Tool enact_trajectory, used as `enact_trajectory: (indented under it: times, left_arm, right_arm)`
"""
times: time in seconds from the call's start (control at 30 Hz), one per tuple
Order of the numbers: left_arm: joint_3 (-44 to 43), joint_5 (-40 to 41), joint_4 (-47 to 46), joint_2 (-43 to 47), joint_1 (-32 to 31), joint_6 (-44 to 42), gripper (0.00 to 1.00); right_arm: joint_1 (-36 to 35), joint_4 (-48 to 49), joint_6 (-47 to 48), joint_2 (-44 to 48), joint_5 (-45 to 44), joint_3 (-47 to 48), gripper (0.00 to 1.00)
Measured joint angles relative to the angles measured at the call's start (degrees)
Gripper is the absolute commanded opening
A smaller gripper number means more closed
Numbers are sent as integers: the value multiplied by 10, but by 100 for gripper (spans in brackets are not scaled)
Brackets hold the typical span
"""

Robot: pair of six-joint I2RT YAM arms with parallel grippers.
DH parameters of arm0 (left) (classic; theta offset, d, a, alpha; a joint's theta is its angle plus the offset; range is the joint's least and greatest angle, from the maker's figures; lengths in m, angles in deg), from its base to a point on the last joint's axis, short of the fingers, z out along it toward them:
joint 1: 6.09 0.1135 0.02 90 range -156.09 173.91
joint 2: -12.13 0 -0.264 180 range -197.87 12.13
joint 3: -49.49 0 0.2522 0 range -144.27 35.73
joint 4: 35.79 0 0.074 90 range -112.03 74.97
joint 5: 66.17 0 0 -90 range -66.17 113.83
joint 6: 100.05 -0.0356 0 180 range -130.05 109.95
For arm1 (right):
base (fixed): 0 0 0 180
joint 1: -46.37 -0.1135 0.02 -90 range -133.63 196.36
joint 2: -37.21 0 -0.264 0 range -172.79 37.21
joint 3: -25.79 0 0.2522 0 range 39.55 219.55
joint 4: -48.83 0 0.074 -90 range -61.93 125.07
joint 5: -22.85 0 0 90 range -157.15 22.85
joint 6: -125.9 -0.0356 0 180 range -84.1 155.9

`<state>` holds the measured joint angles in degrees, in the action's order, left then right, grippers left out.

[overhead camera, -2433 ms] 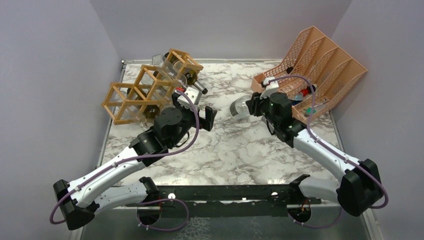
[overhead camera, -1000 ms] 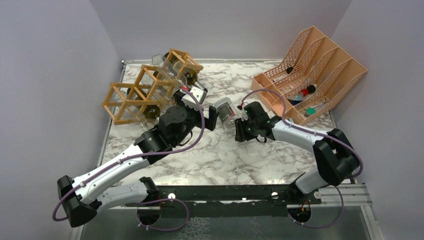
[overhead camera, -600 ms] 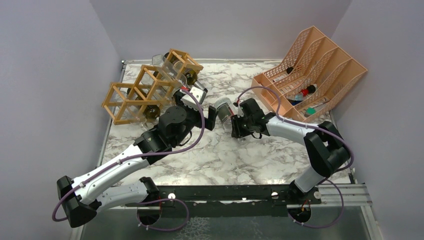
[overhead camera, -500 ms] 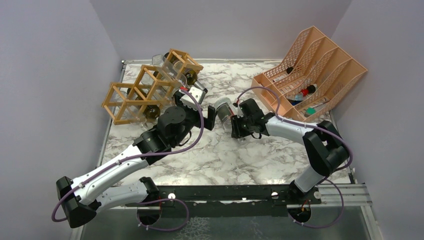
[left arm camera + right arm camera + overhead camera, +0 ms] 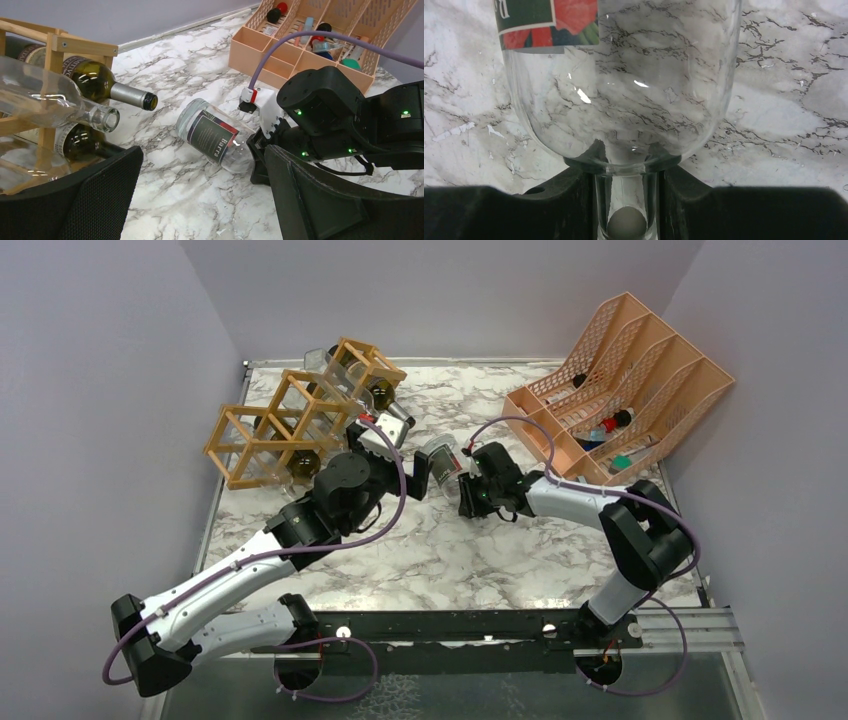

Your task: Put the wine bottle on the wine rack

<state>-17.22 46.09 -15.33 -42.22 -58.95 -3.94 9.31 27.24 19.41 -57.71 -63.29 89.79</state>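
Right gripper (image 5: 626, 192) clamped on neck of wine bottle (image 5: 440, 460), mid-frame in top view; base turned toward left arm, likely offered for handover; left gripper (image 5: 202, 165) spread wide, facing bottle base, not touching; wine rack (image 5: 290, 420) upper left, beside left arm, so left arm probably better placed for insertion; rack already carries other bottles (image 5: 100, 82).

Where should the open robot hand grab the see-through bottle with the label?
Probably the wide round body of the clear bottle, about at the label. The right gripper is pinching the thin neck, and the bottom end points at the open left gripper, so coming from that end looks easiest.
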Motion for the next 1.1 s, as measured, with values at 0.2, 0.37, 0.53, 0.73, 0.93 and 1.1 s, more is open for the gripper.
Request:
enact_trajectory:
  times: [0.2, 0.37, 0.53, 0.73, 0.93, 1.1]
  left_arm:
    - [-1, 12, 12, 13, 0, -8, 99]
    - [-9, 26, 23, 28, 0, -20, 99]
    - [-26, 44, 27, 49, 0, -36, 99]
    - [-39, 63, 26, 72, 0, -52, 99]
    - [-52, 78, 28, 84, 0, -71, 99]
    - [-82, 92, 26, 90, 0, -94, 99]
  right_arm:
    - [-3, -3, 1, 10, -10, -2, 1]
    - [-3, -45, 0, 56, -10, -2, 1]
    - [-4, -87, 0, 96, -10, -2, 1]
    - [-5, -108, 0, 144, -10, -2, 1]
    - [-8, -108, 0, 192, -10, -2, 1]
    - [-12, -100, 0, 229, -3, -2, 1]
